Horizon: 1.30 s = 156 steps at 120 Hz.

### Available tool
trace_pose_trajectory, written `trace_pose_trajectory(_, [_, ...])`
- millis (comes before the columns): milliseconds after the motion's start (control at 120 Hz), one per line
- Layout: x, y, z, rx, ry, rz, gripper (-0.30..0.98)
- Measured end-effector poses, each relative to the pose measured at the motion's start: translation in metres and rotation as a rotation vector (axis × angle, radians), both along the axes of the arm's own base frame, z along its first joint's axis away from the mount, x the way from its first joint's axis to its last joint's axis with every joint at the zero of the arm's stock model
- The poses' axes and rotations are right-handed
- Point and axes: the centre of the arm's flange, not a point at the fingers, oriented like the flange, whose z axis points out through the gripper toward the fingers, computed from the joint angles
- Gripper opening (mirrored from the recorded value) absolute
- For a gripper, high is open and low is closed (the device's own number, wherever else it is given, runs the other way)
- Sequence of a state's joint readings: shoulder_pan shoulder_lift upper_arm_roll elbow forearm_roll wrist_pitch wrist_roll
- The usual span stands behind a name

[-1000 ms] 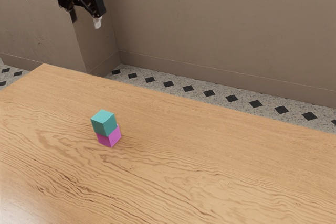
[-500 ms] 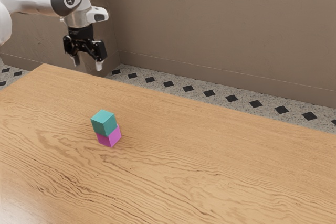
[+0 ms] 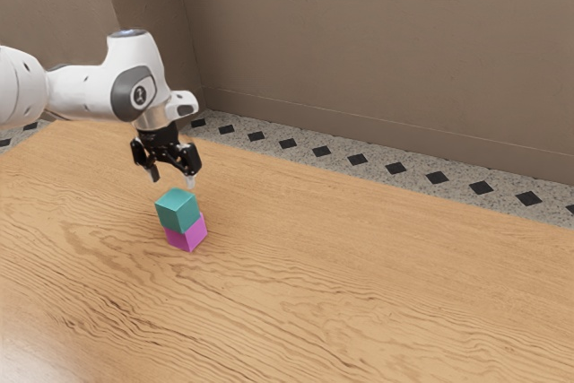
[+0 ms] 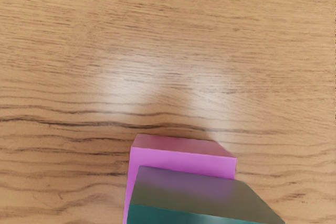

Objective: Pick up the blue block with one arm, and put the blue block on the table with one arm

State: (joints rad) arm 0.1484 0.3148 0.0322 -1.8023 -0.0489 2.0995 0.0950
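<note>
My gripper (image 3: 172,180) hangs open just above the blue block, its two fingers apart with nothing between them. The teal-blue block (image 3: 178,210) rests on top of a magenta block (image 3: 187,234), slightly offset from it, and the magenta one stands on the wooden table (image 3: 359,293). In the wrist view the blue block (image 4: 194,195) is close under the hand, overlapping the magenta block (image 4: 181,159), whose far edge and part of its top show.
Bare wood grain of the table (image 4: 168,40) surrounds the two blocks. Behind the table's far edge are a patterned floor (image 3: 341,152) and a brown wall (image 3: 377,42).
The arm has come down and toward the exterior view's right, bringing my open gripper from high beyond the table to just over the stack. Both blocks have stayed put.
</note>
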Motion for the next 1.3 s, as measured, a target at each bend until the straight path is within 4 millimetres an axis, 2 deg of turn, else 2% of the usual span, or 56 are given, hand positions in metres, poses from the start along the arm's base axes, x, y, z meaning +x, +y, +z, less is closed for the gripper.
trace_pose_trajectory(75, [-0.004,-0.002,-0.007,0.0,-0.008,0.001,0.69])
trace_pose_trajectory(333, [-0.016,-0.005,-0.007,0.007,-0.034,-0.021,0.69])
trace_pose_trajectory(408, [-0.015,-0.012,-0.009,0.007,-0.034,-0.048,0.69])
trace_pose_trajectory(750, [-0.019,-0.01,-0.045,-0.008,0.017,-0.086,0.69])
trace_pose_trajectory(875, [-0.019,-0.009,-0.05,-0.01,0.023,-0.096,0.69])
trace_pose_trajectory(942, [-0.019,-0.009,-0.052,-0.011,0.025,-0.101,0.61])
trace_pose_trajectory(1008, [-0.018,-0.009,-0.051,-0.01,0.022,-0.105,0.43])
trace_pose_trajectory(1100, [-0.017,-0.009,-0.043,-0.001,0.008,-0.109,0.29])
trace_pose_trajectory(1217, [-0.018,-0.013,-0.001,0.025,-0.055,-0.115,0.22])
trace_pose_trajectory(1300, [-0.012,-0.039,0.018,0.029,-0.089,-0.153,0.22])
